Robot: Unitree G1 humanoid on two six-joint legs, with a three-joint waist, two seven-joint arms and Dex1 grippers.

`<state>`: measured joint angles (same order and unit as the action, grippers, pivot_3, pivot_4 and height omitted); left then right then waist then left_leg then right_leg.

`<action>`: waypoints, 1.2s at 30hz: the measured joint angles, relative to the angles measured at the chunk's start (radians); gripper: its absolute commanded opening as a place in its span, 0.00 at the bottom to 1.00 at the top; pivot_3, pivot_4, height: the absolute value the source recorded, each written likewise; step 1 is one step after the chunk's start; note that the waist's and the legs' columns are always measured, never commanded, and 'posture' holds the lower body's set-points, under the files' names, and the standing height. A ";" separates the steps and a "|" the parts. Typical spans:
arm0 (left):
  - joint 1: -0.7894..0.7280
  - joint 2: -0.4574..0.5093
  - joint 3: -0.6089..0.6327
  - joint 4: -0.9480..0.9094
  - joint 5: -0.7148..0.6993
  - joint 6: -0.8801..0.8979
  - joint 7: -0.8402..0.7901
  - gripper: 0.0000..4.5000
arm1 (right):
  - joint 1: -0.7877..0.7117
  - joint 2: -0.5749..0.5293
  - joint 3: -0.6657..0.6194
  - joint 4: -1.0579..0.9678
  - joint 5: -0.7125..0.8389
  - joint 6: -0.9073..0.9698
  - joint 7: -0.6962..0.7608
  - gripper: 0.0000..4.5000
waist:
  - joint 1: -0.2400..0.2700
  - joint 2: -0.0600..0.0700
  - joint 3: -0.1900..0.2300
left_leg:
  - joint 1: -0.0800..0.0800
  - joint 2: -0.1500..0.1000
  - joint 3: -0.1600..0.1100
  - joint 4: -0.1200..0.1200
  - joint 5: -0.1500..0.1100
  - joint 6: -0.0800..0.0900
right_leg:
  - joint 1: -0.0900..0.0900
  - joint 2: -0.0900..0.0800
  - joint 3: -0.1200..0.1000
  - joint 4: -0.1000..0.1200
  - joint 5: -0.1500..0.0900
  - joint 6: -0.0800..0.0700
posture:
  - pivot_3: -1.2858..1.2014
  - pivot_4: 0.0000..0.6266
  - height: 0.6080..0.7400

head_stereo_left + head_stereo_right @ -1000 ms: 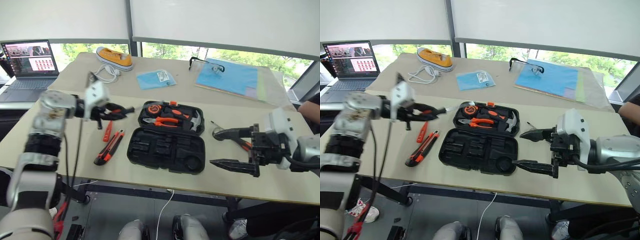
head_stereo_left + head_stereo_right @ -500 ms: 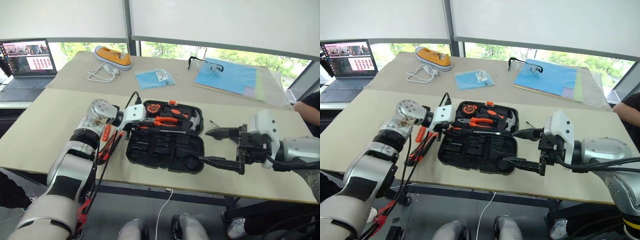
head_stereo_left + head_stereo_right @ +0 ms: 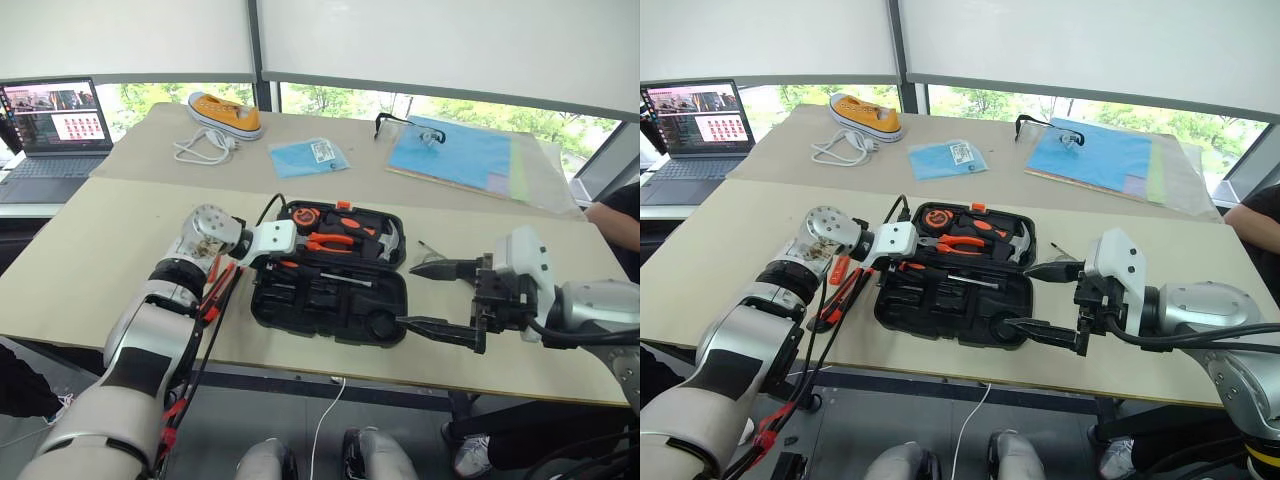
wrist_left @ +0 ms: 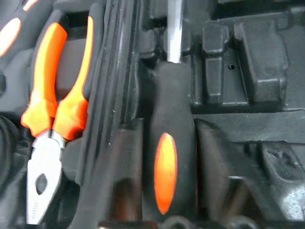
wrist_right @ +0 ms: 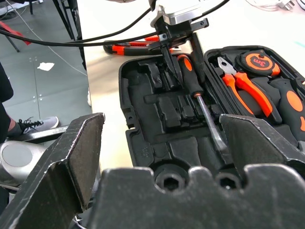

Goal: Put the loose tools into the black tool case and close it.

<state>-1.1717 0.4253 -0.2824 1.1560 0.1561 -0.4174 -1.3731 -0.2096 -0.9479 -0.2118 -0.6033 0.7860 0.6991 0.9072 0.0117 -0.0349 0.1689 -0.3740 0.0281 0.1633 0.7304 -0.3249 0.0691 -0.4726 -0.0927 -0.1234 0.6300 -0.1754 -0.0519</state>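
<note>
One orange-and-black screwdriver [image 5: 190, 78] lies in the near half of the open black tool case [image 3: 395, 320], its handle right at the left gripper [image 5: 181, 57] and its shaft running away from that hand across the tray. Whether the hand grips the handle or has let go, I cannot tell. Two loose tools lie on the table just outside that hand, beside its forearm: an orange-black utility knife [image 3: 843, 295] and a small orange screwdriver [image 3: 838, 268], both lying roughly along the arm. To my eye the left arm is much the nearer to them. One thin shaft [image 3: 427, 246] pokes out beyond the right gripper [image 3: 408, 295], which hangs spread wide and empty beside the case's right end.
</note>
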 measured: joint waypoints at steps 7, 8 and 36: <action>-0.020 -0.006 0.038 -0.031 -0.039 0.077 -0.062 0.39 | 0.019 0.000 0.000 -0.009 0.000 -0.001 0.000 1.00 | 0.000 0.000 0.000 | 0.000 0.000 0.000 0.000 0.000 0.000 | 0.000 0.001 0.000 0.000 0.000 0.000 | 0.52 0.24 0.84; -0.020 -0.006 0.039 -0.035 -0.039 0.077 -0.062 0.31 | 0.019 0.000 0.000 -0.009 0.000 -0.002 0.000 1.00 | 0.000 0.000 0.000 | 0.000 0.000 0.000 0.000 0.000 0.000 | 0.000 0.001 0.000 0.000 0.000 0.000 | 0.52 0.24 0.84; 0.027 -0.015 0.089 -0.177 -0.134 0.291 -0.145 0.33 | 0.226 0.010 -0.165 0.032 -0.075 0.004 -0.089 1.00 | 0.000 0.001 -0.001 | -0.001 0.002 -0.001 0.007 -0.003 0.004 | 0.002 0.001 0.000 0.001 0.001 0.009 | 0.52 0.24 0.84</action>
<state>-1.1444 0.4101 -0.1938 0.9793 0.0221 -0.1261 -1.5179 0.0160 -0.9380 -0.3767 -0.5714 0.7109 0.7031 0.8183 0.0117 -0.0343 0.1684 -0.3750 0.0303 0.1621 0.7375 -0.3274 0.0734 -0.4702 -0.0920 -0.1237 0.6315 -0.1748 -0.0431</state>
